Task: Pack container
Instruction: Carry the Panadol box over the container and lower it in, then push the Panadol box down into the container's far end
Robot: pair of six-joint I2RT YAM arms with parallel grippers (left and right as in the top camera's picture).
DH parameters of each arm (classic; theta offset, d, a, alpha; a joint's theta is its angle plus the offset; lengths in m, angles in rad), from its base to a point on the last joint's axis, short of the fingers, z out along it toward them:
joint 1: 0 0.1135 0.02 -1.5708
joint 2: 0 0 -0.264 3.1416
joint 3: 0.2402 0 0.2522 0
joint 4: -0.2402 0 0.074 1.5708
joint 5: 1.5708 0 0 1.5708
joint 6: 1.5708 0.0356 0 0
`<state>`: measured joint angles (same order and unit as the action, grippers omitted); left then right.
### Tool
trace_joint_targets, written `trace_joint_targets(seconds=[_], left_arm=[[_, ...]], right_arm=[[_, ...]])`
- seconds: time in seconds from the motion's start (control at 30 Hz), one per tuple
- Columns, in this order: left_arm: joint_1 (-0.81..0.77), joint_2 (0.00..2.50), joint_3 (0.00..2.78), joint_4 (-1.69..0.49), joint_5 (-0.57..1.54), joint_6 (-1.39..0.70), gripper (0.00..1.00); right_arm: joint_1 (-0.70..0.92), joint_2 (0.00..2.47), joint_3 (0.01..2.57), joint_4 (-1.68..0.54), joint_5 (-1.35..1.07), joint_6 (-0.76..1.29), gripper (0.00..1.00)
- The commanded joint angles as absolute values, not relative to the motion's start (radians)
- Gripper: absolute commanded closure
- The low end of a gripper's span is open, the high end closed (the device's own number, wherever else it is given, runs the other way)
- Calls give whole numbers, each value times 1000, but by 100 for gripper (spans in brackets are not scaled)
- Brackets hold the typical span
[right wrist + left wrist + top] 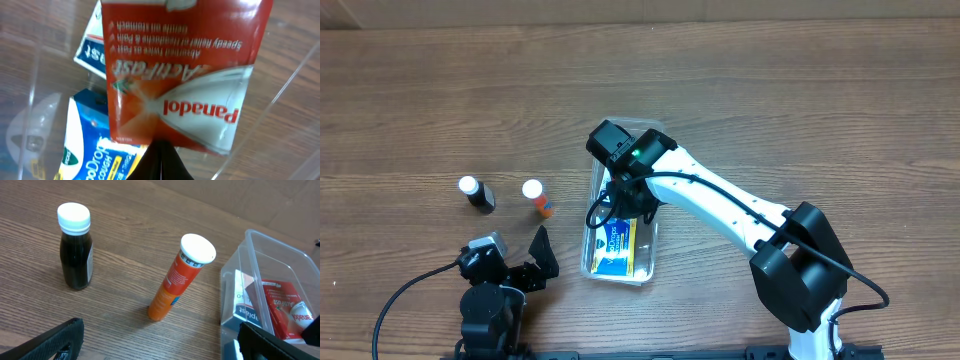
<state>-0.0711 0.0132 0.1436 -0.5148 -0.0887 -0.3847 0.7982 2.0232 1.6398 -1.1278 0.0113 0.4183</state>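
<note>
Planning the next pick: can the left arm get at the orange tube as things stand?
Probably yes. The left gripper is open, and the orange tube stands ahead of it, apart from the dark bottle and the container, with nothing between them.

Red box [180, 85]: "Panadol ActiFast", "Speedy Relief of Headache & Pain". Blue box [90, 150]: "COUGH".
</note>
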Motion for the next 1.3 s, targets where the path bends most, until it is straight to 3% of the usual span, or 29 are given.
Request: trace_joint_targets(seconds=[0.0, 0.1, 0.13, 0.17, 0.2, 0.37, 0.53, 0.8, 1.27], left_arm=[[-66, 5, 141, -515, -85, -366, 0], [-66, 5, 141, -515, -84, -366, 0], [-66, 5, 141, -515, -84, -366, 0], [-66, 5, 141, -515, -84, -366, 0], [-66, 5, 141, -515, -84, -366, 0], [-66, 5, 141, -515, -84, -366, 0], [-66, 5, 141, -515, -85, -366, 0], [-66, 5, 141, -515, -84, -366, 0], [-66, 5, 141, -515, -85, -366, 0]], right_arm=[[781, 2020, 1666, -1076, 109, 385, 96], [762, 2020, 1666, -1053, 243, 384, 96], [756, 2020, 1666, -1052, 246, 365, 91], [749, 2020, 1666, -1053, 245, 358, 37], [748, 2020, 1666, -1053, 244, 347, 27], [749, 2020, 1666, -1024, 229, 326, 7], [749, 2020, 1666, -990, 120, 327, 6], [749, 2020, 1662, -1052, 111, 519, 6], [756, 2022, 1662, -1121, 186, 524, 2]])
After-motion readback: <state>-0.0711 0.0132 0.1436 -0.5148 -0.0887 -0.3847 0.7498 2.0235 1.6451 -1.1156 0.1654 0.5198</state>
